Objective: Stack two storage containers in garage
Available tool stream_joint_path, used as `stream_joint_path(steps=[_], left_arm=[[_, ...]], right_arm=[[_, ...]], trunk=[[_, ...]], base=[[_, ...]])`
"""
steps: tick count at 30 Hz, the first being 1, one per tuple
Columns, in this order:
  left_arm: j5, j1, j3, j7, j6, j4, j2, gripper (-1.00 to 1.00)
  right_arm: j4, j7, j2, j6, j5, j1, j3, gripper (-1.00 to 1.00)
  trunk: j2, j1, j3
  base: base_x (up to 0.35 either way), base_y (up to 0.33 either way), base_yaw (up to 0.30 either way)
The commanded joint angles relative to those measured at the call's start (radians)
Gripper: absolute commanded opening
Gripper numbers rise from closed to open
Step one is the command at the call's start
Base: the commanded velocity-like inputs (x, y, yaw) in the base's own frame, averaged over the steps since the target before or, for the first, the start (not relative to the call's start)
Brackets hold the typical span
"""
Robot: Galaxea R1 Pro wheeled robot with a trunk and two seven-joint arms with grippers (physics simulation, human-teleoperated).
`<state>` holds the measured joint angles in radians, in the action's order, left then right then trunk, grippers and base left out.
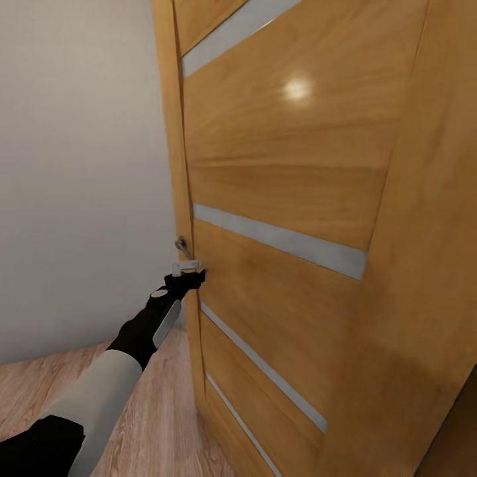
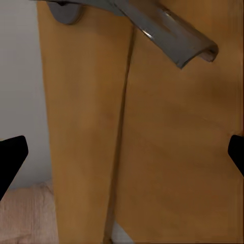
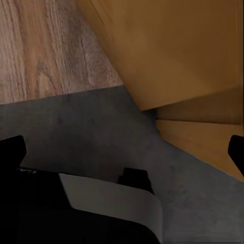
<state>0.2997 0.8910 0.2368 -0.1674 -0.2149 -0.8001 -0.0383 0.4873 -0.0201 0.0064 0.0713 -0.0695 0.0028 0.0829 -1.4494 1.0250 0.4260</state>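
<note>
Left pincer (image 1: 193, 271) wide open below door handle (image 2: 168, 28)

Wooden door (image 1: 291, 199) with frosted glass slats (image 1: 278, 240), metal lever handle (image 2: 168, 28), beige wall (image 1: 79, 165)

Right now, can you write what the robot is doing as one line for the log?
stage: at wooden door | left claw: open, at door handle, not gripping | right claw: open, holding nothing, over grey floor | containers: not seen

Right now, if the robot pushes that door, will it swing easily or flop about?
Probably stiff: the door looks like solid wood with narrow glass slats. Likely heavy, being tall. The left gripper is by the smooth metal handle, which may be slippery.
</note>
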Motion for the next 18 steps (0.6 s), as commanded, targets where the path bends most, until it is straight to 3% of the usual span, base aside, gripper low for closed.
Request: stream_joint_path(steps=[1,18], left_arm=[[0.025,0.0,0.007,-0.003,-0.001,-0.002,0.0,1.0],[0.024,0.0,0.007,-0.003,-0.001,-0.002,-0.002,1.0]], right_arm=[[0.028,-0.002,0.0,0.007,-0.009,-0.116,0.0,1.0],[0.028,-0.003,0.0,0.007,-0.009,-0.116,0.0,1.0]], trunk=[[-0.001,0.0,0.0],[-0.001,0.0,-0.016]], base=[[0.0,0.0,-0.197],[0.0,0.0,-0.198]])
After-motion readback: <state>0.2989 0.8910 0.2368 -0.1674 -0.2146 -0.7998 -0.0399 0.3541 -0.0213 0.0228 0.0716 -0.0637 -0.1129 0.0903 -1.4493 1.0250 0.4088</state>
